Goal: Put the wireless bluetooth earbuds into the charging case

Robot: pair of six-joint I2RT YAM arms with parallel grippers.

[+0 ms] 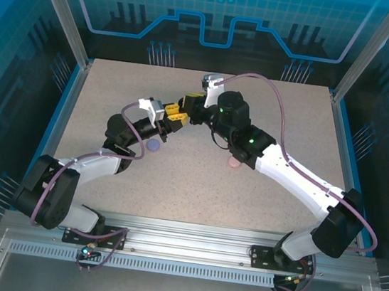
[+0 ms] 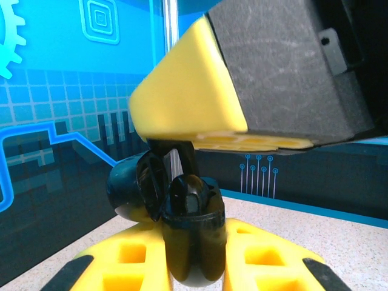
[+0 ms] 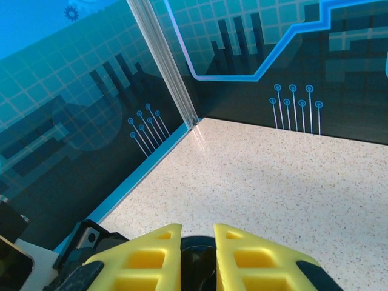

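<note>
Top ext: L gripper point(image 1: 176, 118) and R gripper point(image 1: 187, 107) meet tip to tip, raised over mid table point(image 1: 289, 136). What sits between the tips is too small to read here. Purple round piece point(image 1: 153, 145) lies on the table beside L arm, pink round piece point(image 1: 234, 163) half under R arm.

L wrist: L gripper point(image 2: 194, 262) pinches the black charging case point(image 2: 191, 233) btwn its yellow fingers. Case mouth faces up in view, lid point(image 2: 127, 188) swung open to the left. R gripper's yellow finger point(image 2: 188, 91) hangs just above. A slim dark piece, prob. the black earbud point(image 2: 176, 154), has its long axis approx up-down, lower end at the case mouth.

R wrist: R gripper point(image 3: 197, 248) fingers nearly together, narrow gap only, dark rounded piece wedged in it, reads as the black earbud point(image 3: 197, 259). Its axis can't be told here.
</note>
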